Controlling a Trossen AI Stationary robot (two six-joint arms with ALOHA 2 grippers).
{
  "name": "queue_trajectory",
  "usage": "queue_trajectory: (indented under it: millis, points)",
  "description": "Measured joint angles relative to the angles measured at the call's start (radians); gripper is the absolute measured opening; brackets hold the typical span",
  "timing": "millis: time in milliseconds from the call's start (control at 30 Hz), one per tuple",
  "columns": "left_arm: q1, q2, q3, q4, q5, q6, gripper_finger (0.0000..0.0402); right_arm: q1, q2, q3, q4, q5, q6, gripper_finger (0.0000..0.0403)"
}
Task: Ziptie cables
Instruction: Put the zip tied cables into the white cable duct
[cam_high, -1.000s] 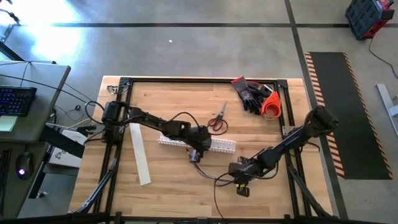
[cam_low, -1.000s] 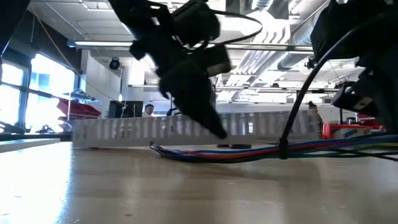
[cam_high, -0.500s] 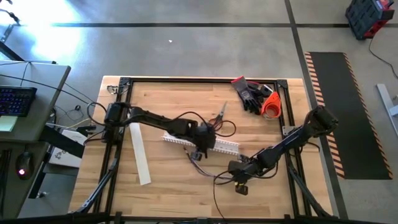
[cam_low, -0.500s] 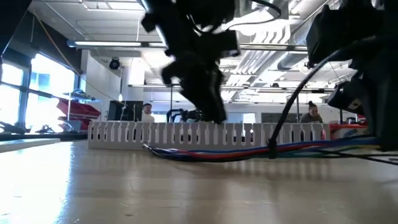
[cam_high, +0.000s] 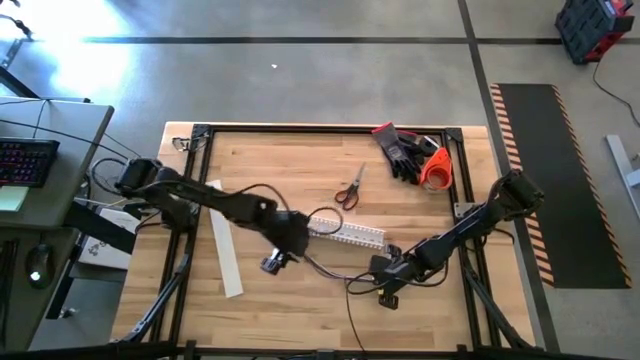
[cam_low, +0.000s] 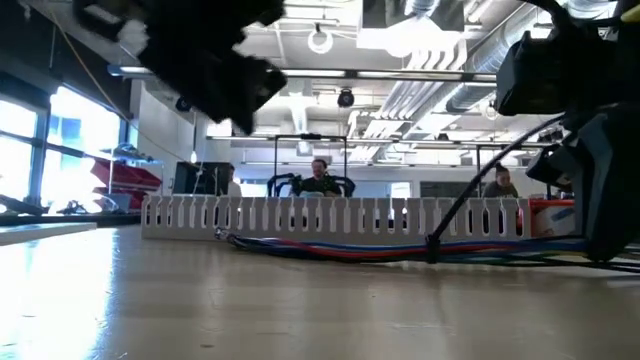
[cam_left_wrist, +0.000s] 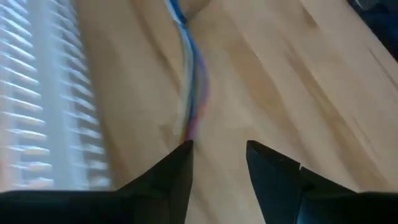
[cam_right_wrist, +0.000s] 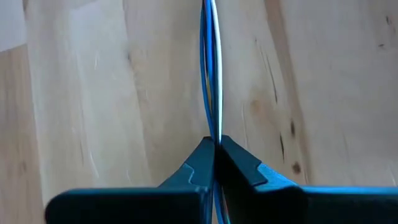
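Note:
The cables (cam_high: 330, 270), a thin bundle of blue, red and white wires, lie on the wooden table along the near side of the white slotted duct (cam_high: 350, 233). In the low view the cables (cam_low: 330, 249) run flat in front of the duct (cam_low: 330, 215). My right gripper (cam_high: 383, 272) is shut on their right part. My left gripper (cam_high: 275, 262) hovers open near their left end. In the left wrist view that end of the cables (cam_left_wrist: 194, 93) stops just ahead of one fingertip (cam_left_wrist: 183, 152). I cannot tell whether they touch. My right gripper pinches the cable bundle (cam_right_wrist: 212, 134) between its two fingertips, near the bundle's right end. The fingers slant down from the table's right side, and the wires pass out between them. Beyond the fingers the bundle lies straight and flat on the table.
A flat white strip (cam_high: 225, 250) lies on the left of the table. Scissors (cam_high: 348, 188) lie beyond the duct. Black gloves (cam_high: 400, 148) and an orange object (cam_high: 435, 170) sit at the far right corner. A black frame (cam_high: 320, 128) edges the table. People show in the room behind.
My left gripper was shut above the cables by the duct and has opened. It has then drawn back toward the table's left and near edge, rising out of the low view's middle. The cables' left end still lies on the table. My right gripper has stayed shut on them.

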Motion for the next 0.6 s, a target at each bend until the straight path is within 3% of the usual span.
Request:
queue_trajectory:
  millis: [267, 400, 600]
  points:
    - [-0.025, 0.048, -0.135, 0.137, -0.189, 0.047, 0.0129, -0.014, 0.000, 0.000, 0.033, 0.030, -0.074, 0.0002]
    - [-0.020, 0.082, -0.136, 0.211, -0.178, 0.095, 0.0129, -0.021, -0.001, 0.000, 0.034, 0.026, -0.081, 0.0002]
    - [0.015, 0.167, -0.133, 0.154, -0.165, 0.046, 0.0129, -0.018, -0.001, 0.000, 0.035, 0.021, -0.077, 0.0002]
